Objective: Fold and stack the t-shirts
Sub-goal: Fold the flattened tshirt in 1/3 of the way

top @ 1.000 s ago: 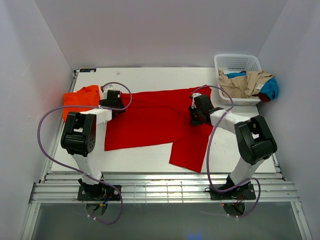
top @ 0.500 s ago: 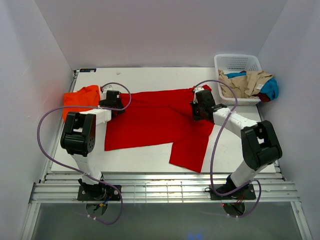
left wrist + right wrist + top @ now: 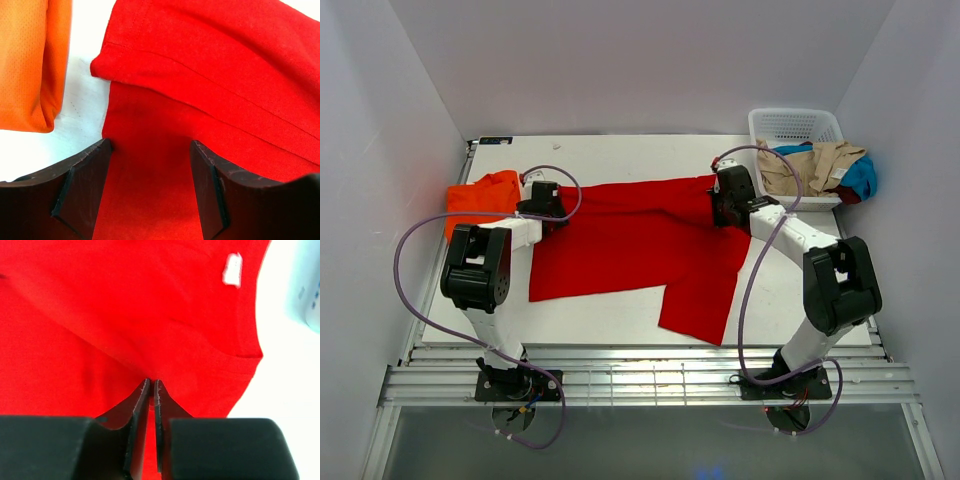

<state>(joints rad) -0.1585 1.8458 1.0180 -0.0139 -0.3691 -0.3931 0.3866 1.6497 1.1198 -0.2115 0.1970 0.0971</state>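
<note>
Jaws low over white table [image 3: 620, 155], pale walls [image 3: 620, 60]

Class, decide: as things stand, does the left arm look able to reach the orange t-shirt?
Probably yes: the orange t-shirt lies right beside the open left tool, only bare table between them.

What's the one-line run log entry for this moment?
left jaws: open over red t-shirt left edge | right jaws: shut on red t-shirt, far-right part | orange t-shirt: folded, table's left | stacking: not yet done
</note>
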